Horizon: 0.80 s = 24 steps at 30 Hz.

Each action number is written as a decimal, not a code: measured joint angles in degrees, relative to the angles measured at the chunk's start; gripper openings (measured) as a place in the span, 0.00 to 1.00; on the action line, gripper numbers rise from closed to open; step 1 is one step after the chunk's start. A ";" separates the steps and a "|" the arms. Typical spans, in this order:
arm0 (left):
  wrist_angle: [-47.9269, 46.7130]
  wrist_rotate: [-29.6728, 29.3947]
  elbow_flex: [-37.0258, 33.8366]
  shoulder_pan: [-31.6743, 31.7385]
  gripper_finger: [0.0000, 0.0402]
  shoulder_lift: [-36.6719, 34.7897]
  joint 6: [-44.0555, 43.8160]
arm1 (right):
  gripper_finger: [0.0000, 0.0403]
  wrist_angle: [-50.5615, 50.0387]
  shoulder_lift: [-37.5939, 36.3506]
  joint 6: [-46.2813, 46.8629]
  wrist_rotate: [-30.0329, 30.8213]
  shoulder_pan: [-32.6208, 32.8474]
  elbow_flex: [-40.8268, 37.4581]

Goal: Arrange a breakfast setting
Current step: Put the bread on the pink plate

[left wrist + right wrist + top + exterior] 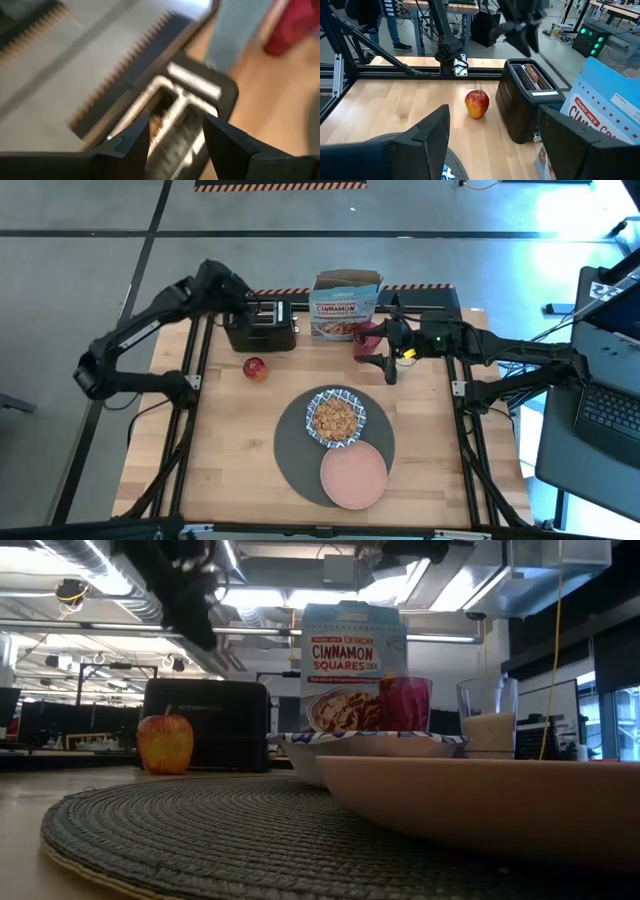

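Round dark-grey woven mat point(300, 445) holds cereal-filled patterned bowl point(335, 418), salmon-pink plate point(353, 476) at its 5 o'clock; red apple point(255, 368), black toaster point(261, 326) at 11; left gripper point(176, 131) apart above toaster, right gripper point(492, 131) apart

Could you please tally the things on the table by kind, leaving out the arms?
Tableware: 5 (round dark-grey mat, blue-and-white patterned bowl, salmon-pink plate, red tumbler, milk glass)
Food: 2 (red apple, Cinnamon Squares cereal box)
Appliances: 1 (black toaster)
Total: 8
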 joint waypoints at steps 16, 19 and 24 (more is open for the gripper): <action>-14.69 6.12 13.78 9.96 0.43 16.81 15.28 | 0.62 1.19 0.01 -0.21 -0.03 0.00 0.00; -16.78 7.29 14.31 10.54 0.43 17.99 16.60 | 0.62 1.17 0.02 -0.44 -0.04 0.01 0.00; -21.20 6.97 14.35 10.74 0.43 19.55 20.63 | 0.62 1.19 0.01 -0.66 -0.19 0.02 0.00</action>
